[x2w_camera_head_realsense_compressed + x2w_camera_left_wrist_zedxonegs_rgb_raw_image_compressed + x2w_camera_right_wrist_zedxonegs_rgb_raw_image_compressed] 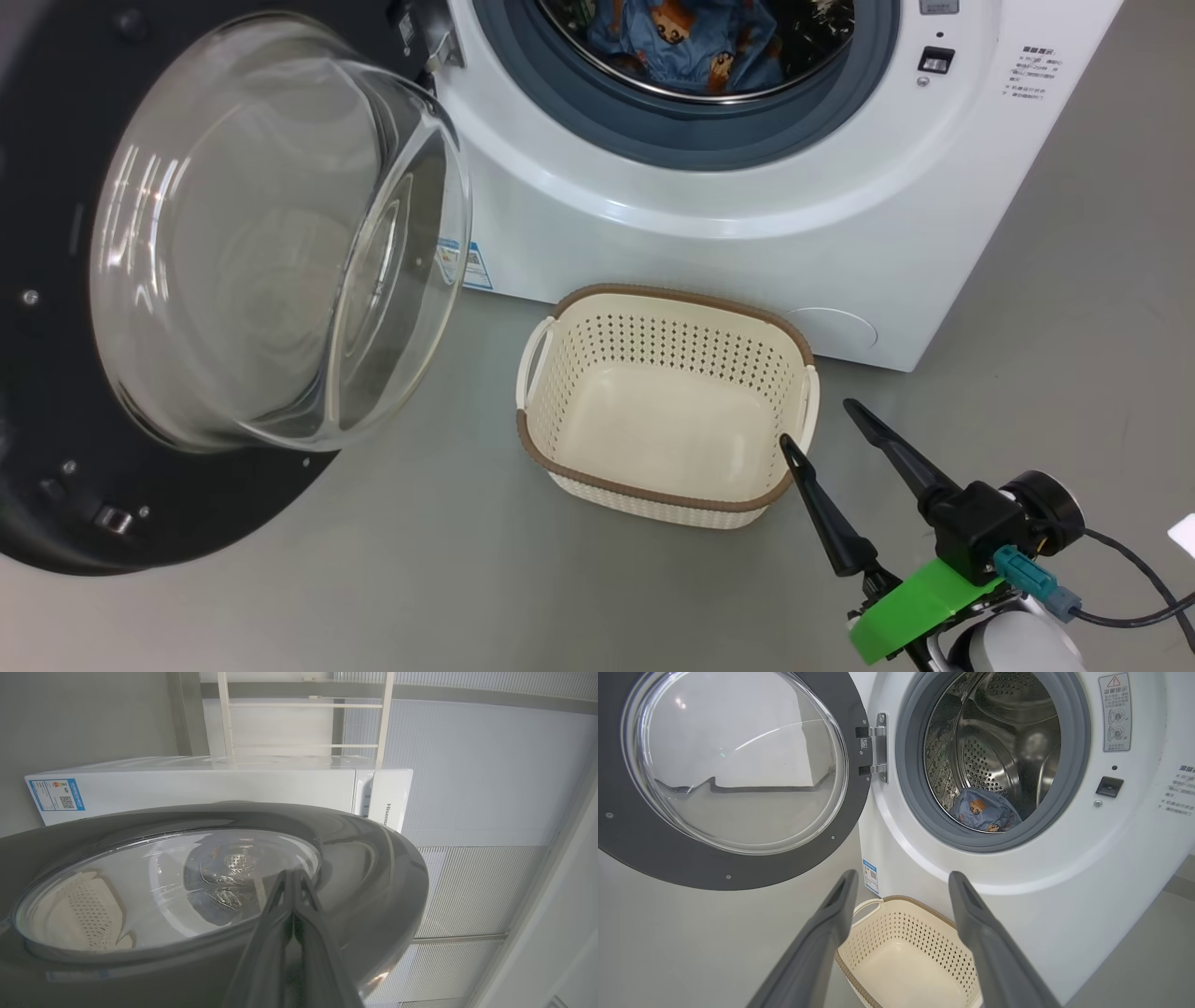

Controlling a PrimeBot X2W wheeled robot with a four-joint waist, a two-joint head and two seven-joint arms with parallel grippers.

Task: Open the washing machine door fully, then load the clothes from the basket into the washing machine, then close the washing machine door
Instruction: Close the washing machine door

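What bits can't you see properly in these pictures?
- Clothes: head view, cut off by the top edge.
- Left gripper touching the washing machine door? Left wrist view, too blurred.
- Warning label text: right wrist view, too small.
- Basket front: right wrist view, bottom edge.

R gripper [820,422]: 2 long tapered fingers [826,513], matte blk, pointed tips; in wrist view dk grey w/ shallow groove nr tips. Base: blk boxy housing [971,527] w/ round blk cap [1050,509]. Bright green bracket [920,602] below. Teal connector [1018,567] w/ grey plug [1064,605], thin blk cable [1134,569]. Pale whitish forearm [1013,644]. L gripper [293,873]: same dk grey fingers, smooth, slim.
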